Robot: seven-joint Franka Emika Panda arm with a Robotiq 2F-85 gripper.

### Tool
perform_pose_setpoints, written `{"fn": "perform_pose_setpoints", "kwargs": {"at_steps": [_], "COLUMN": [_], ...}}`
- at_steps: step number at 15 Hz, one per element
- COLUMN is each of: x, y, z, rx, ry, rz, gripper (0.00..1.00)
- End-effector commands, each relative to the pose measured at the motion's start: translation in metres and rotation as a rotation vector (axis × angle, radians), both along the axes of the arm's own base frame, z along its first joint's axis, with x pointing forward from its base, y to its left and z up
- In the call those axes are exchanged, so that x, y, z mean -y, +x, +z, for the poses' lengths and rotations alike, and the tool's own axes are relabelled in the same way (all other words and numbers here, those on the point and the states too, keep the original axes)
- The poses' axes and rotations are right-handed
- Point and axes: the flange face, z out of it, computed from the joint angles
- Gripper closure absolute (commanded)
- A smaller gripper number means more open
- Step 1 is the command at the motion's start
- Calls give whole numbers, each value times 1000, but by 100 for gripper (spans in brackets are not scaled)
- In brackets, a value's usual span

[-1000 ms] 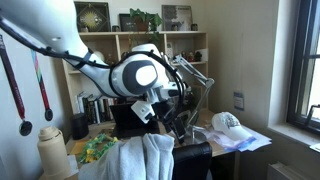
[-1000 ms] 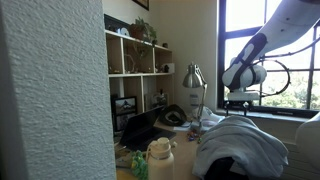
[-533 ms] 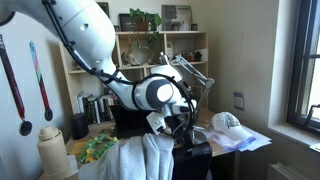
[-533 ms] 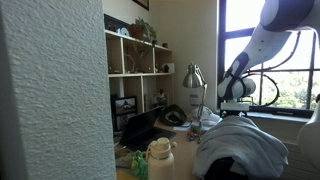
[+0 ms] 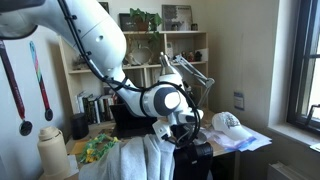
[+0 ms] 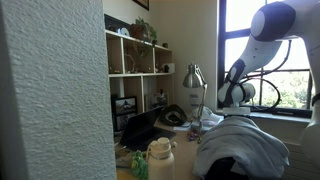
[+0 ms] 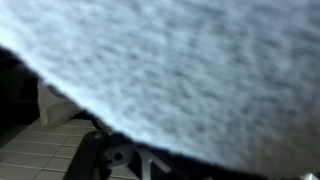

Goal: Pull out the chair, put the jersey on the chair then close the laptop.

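The jersey [image 5: 140, 158] is a bulky pale grey-white cloth draped over the black chair [image 5: 200, 160] in front of the desk. It also shows as a big wrinkled heap in an exterior view [image 6: 245, 145]. My gripper [image 5: 186, 136] hangs low just right of the jersey, over the chair. Its fingers are dark and blurred against the chair. In the wrist view blurred grey-white jersey cloth [image 7: 190, 70] fills most of the picture and the dark linkage of a finger shows at the bottom. The black laptop [image 6: 140, 128] stands open on the desk, and its dark screen shows behind my arm [image 5: 125, 118].
A white cap [image 5: 228, 123] lies on papers on the desk. A silver desk lamp [image 5: 190, 70] stands behind my arm, in front of a shelf unit [image 6: 135, 65]. A bottle [image 6: 160, 160] stands at the desk front. Tiled floor and my gripper's finger linkage [image 7: 120, 160] show below the cloth.
My arm has swung right and down, bringing the gripper from above the jersey to low beside it over the chair. The jersey and the laptop have not moved.
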Motion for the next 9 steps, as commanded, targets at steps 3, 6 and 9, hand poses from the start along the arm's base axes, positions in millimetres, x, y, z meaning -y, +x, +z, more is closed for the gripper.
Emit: {"fn": "perform_pose_setpoints", "kwargs": {"at_steps": [3, 6, 9], "x": [41, 63, 83], "y": [-7, -7, -5], "z": [-1, 5, 7], "rx": [-57, -46, -32], "ry": [-23, -19, -6], "rz": [-101, -149, -201], "gripper": [0, 0, 0]}}
